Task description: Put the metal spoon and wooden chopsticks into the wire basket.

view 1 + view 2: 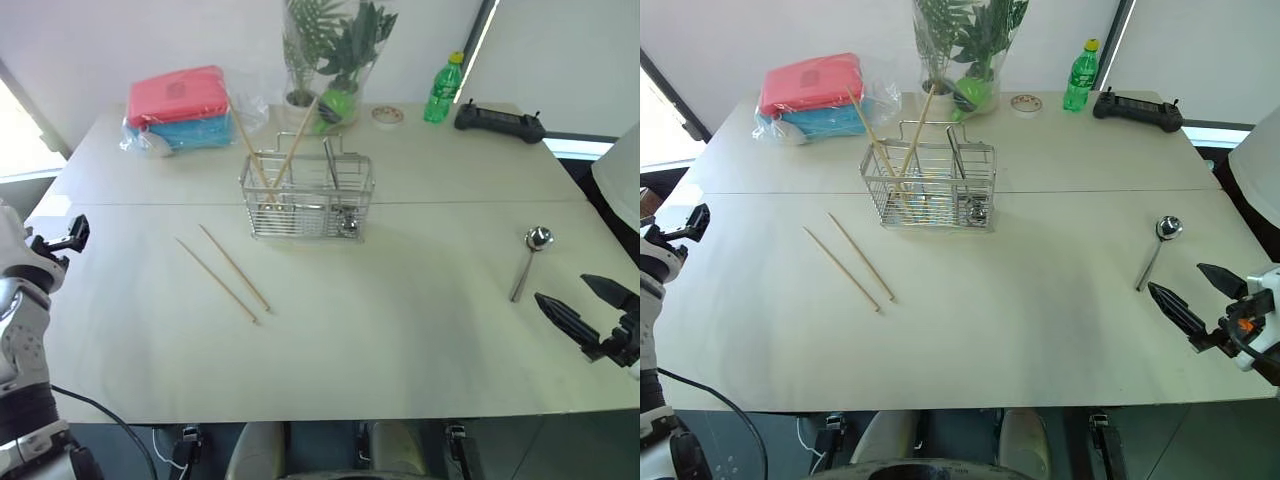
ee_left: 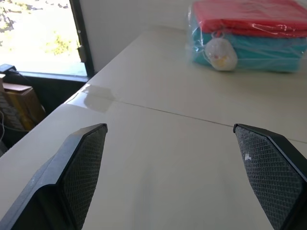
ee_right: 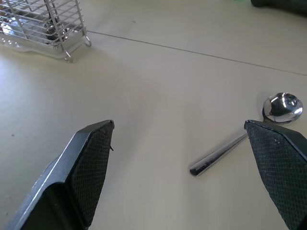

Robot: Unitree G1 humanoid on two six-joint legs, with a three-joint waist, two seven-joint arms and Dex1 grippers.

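The metal spoon [image 3: 249, 143] lies on the worktop [image 1: 400, 330] just ahead of the right tool [image 1: 590, 310], which is wide open and empty. The wooden chopsticks [image 1: 225, 272] lie nearer the left tool [image 2: 177, 177], also open, before the wire basket [image 1: 307, 200]. Picking the spoon is judged next: lowering and closing over its handle.

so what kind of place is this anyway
Probably an office or lab room set up for tabletop tests: a plain pale table against a white wall, a potted plant and green bottle at the back, and a black handheld controller beside them.
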